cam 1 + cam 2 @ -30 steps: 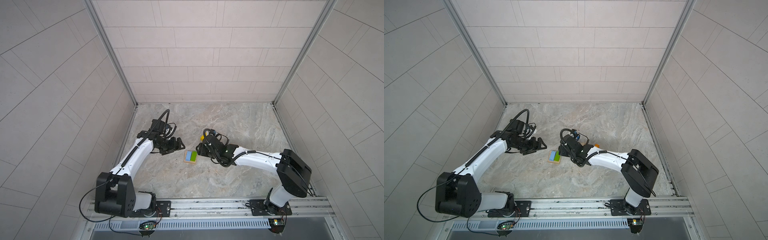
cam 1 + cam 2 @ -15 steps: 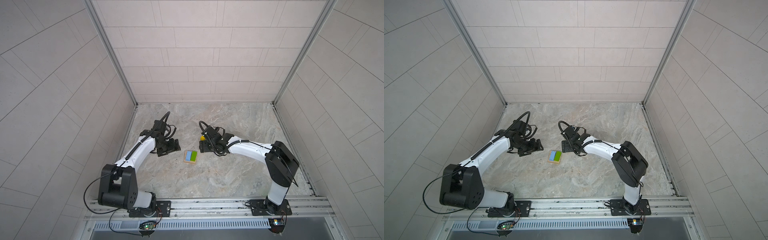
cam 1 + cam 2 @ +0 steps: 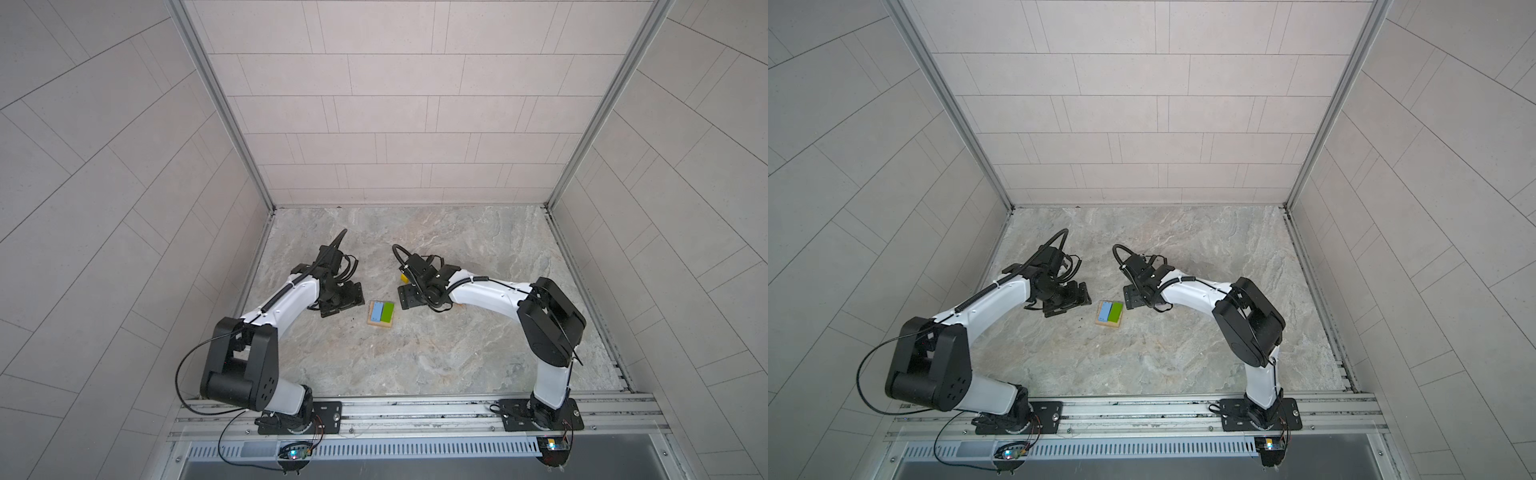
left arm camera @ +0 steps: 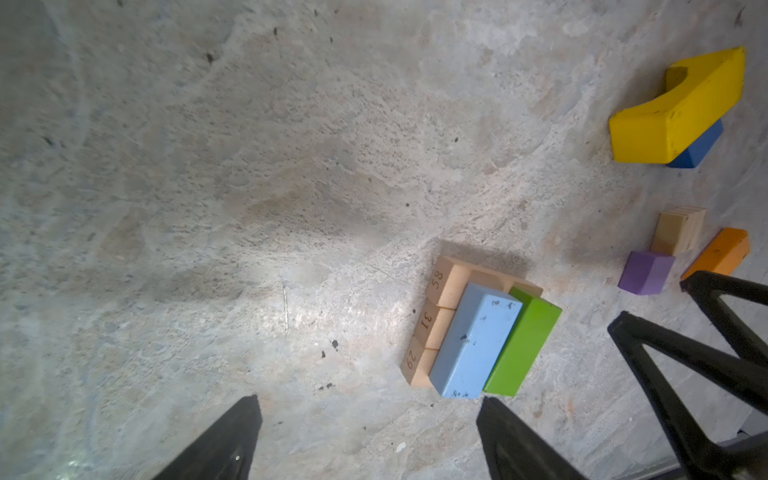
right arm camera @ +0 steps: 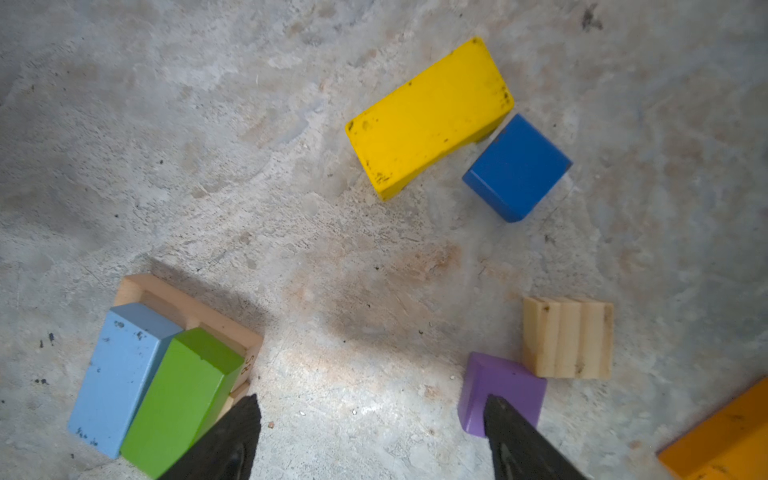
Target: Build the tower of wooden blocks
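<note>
Both arms reach inward, wrists pitched down, flanking the wood block tower.
The left gripper and right gripper hang low over the table, fingers spread wide and empty. Between them, a light-blue bar and a green bar rest on tan bars. A purple cube lies near one right fingertip.

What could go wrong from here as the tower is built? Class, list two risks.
1. The open right end effector has one finger close to the green bar; a sideways move could knock it off the tan bars.
2. The purple cube appears to touch the plain tan block; grasping either may shift the other.
</note>
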`<act>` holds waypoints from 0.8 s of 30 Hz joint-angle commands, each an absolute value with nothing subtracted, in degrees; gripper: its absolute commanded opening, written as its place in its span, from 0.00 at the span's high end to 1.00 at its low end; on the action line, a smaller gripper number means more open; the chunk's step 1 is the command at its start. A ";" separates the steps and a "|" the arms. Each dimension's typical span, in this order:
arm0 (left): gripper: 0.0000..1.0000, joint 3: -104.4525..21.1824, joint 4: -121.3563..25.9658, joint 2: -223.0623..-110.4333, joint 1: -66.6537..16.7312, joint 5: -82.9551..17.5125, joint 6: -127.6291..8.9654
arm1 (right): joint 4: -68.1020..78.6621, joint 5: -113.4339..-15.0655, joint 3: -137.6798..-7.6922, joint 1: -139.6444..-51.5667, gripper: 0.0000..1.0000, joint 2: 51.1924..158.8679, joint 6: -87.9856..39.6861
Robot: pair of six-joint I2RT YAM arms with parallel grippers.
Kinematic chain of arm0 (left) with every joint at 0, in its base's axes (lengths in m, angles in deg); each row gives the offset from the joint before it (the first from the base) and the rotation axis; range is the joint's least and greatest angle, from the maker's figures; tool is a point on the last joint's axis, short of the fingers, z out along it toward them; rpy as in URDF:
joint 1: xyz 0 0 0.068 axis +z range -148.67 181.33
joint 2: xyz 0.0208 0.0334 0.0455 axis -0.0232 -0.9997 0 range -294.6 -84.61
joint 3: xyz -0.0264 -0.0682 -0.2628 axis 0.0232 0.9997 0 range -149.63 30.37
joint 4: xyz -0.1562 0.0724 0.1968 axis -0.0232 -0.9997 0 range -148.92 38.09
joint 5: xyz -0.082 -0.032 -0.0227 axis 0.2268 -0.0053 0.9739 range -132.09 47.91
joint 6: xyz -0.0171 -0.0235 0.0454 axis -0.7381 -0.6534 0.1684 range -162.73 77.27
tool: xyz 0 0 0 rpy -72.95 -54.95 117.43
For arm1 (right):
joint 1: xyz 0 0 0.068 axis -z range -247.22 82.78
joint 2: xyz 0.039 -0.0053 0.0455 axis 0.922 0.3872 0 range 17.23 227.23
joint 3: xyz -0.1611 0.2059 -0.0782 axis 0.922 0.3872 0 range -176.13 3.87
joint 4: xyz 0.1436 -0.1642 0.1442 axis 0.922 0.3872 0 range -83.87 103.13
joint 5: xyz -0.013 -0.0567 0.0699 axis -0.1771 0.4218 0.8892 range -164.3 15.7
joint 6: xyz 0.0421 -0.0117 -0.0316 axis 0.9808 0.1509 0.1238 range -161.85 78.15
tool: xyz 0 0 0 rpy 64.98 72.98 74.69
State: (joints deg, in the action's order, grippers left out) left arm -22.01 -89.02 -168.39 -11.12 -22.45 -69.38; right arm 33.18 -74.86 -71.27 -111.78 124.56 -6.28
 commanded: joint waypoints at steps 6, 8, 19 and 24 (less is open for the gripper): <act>0.11 -18.53 -81.56 -166.75 -13.26 -22.56 -71.60 | 35.20 -75.96 -73.47 -111.61 0.14 126.98 -8.63; 0.11 -18.23 -81.16 -167.29 -13.29 -22.50 -71.30 | 35.18 -76.00 -73.73 -111.61 0.14 127.26 -8.79; 0.11 -17.16 -79.62 -169.29 -13.53 -21.82 -70.71 | 35.30 -75.97 -75.22 -111.61 0.14 129.38 -9.02; 0.11 -17.45 -79.51 -170.57 -13.80 -21.40 -70.38 | 35.20 -75.88 -75.85 -111.61 0.14 130.16 -9.07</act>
State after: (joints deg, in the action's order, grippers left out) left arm -17.82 -79.55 -169.38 -13.39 -21.71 -71.19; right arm 33.83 -74.82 -74.70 -111.78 128.56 -8.66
